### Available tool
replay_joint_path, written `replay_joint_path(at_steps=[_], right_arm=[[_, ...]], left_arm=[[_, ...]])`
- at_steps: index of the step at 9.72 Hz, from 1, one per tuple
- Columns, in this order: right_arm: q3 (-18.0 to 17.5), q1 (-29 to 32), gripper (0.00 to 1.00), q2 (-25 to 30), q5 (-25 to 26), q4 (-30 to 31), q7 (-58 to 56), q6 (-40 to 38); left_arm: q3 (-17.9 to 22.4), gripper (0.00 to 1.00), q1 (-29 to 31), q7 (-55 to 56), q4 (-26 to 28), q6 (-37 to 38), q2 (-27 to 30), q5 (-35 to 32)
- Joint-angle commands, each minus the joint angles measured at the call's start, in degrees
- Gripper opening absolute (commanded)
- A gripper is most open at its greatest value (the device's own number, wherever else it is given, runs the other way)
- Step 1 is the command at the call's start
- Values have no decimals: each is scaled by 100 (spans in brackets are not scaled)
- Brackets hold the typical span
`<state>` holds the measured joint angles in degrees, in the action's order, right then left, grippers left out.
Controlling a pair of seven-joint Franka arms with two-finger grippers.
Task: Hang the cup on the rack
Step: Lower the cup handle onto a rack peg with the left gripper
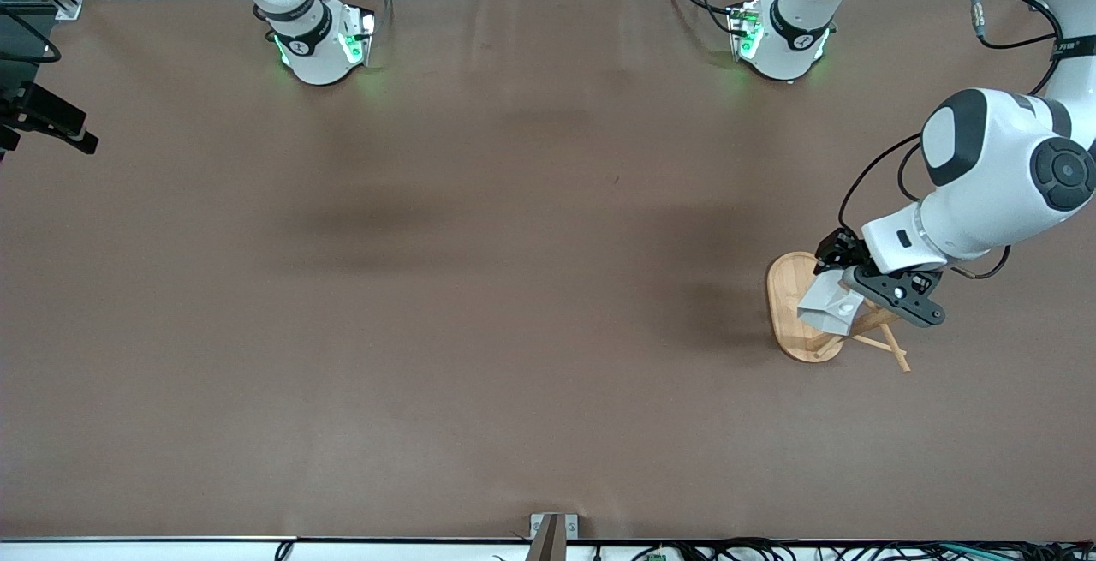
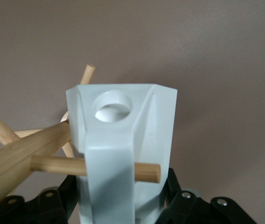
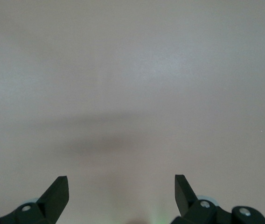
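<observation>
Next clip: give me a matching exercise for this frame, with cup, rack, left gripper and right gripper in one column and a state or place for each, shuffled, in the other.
Things:
1. cup
2. rack
3. left gripper
4. right gripper

States or places:
A. open, nothing between its fingers
B. standing on the table toward the left arm's end
C. shut on the cup, over the rack
D. white, a peg passing through its handle

Pairs: 1-D, 2-B, 3-C, 4-A
</observation>
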<state>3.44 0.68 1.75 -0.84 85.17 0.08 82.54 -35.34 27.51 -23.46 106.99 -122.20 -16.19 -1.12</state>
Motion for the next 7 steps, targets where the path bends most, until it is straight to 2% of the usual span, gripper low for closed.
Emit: replay_joint_path(at_steps=[1, 2, 3, 4, 5, 7], right_arm=[[-72, 73, 100, 133, 92, 158, 45, 69], [-72, 64, 100, 132, 92, 158, 45, 69], [-72, 64, 100, 132, 92, 158, 36, 61], [-72, 73, 100, 132, 92, 158, 45, 52], [-72, 64, 100, 132, 92, 158, 45, 69], [-72, 64, 100, 132, 92, 158, 36, 69]], left_arm=[[-17, 44, 18, -133, -116, -5, -209, -2], [-17, 56, 17, -176, -169, -5, -244, -11], [-17, 61, 26, -272, -213, -5, -253, -11], [-17, 74, 26, -308, -205, -5, -253, -11], [-17, 100, 35, -308, -205, -5, -244, -2], [-17, 100, 35, -308, -205, 4, -227, -2]])
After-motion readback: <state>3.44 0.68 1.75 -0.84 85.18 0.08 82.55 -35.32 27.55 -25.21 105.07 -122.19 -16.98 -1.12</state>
